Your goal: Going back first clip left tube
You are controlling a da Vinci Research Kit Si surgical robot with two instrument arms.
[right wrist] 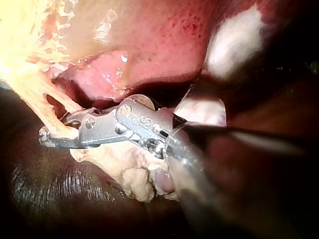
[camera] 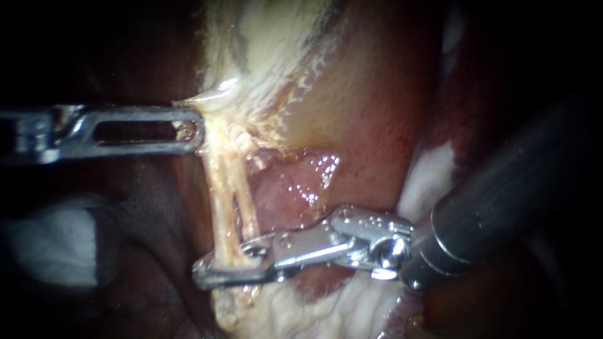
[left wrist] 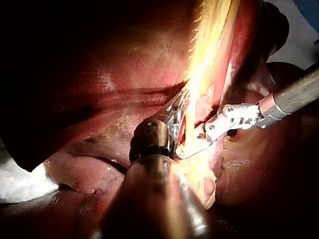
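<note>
Nearest, right instrument [camera: 231,267], claw spread astride left tube [camera: 220,201], low on it. Left instrument [camera: 188,129], claw pinching pale tissue [camera: 210,100] above that tube. Withdrawn crooked, might snag and tear the taut tube.

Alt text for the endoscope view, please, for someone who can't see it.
The right instrument, entering from the right, has its end effector at the lower end of two pale tubes running down the middle. The left instrument, entering from the left, has its end effector shut on pale tissue above them. Reddish tissue lies behind.
</note>
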